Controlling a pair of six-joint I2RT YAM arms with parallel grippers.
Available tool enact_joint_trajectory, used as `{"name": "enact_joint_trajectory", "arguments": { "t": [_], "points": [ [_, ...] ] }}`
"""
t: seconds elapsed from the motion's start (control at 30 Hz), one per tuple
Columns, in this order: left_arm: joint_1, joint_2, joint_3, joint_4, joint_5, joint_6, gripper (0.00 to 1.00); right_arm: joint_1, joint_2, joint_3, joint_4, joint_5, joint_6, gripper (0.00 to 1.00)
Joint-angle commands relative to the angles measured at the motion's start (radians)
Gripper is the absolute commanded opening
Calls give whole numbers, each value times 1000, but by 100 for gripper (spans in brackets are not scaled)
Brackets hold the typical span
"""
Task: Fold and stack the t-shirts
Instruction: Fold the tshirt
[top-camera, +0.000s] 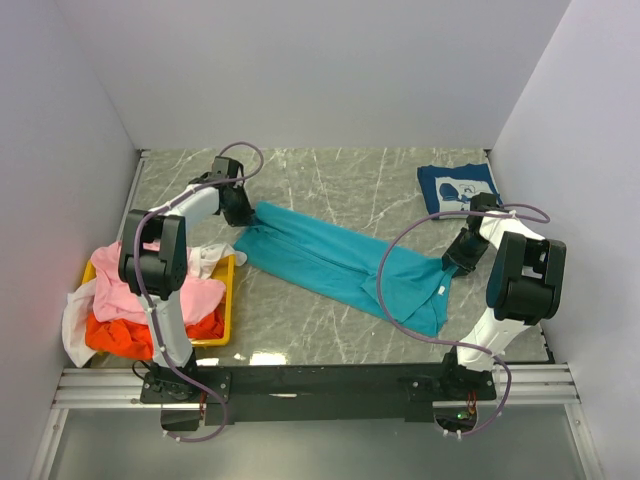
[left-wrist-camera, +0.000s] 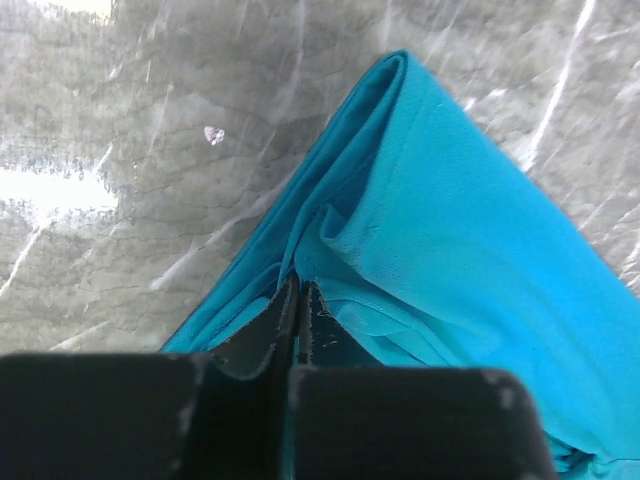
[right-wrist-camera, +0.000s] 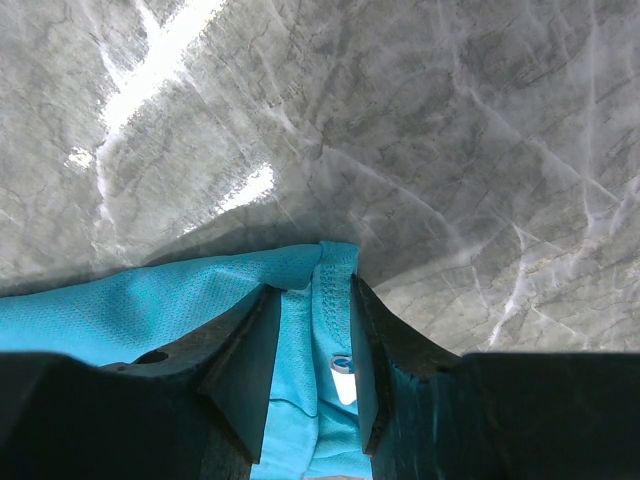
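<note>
Teal t-shirt (top-camera: 335, 265) lies stretched diagonally across the table's (top-camera: 330, 180) middle. Left gripper (left-wrist-camera: 298, 315) is pinched tight on its far-left corner; right gripper (right-wrist-camera: 312, 350) sits part open around the collar end. Best to lift both ends level and keep the cloth taut for a clean fold.

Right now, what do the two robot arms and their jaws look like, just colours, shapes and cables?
Both arms are built alike: white link tubes between bulky black joint housings, on black bases bolted to a metal rail. A thin purplish-grey cable loops loosely along the left arm and the right arm. The wrist views show matte black, flat jaws, lightly scuffed at the edges.
</note>
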Motion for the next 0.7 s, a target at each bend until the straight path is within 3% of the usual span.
{"name": "enact_joint_trajectory", "arguments": {
  "t": [0.0,0.67],
  "points": [
    [0,-53,-16,15,-22,10,1,-10,12,22,10,15,-10,41],
    [0,-158,-99,45,-51,1,1,-10,17,19,7,12,-17,41]
  ]
}}
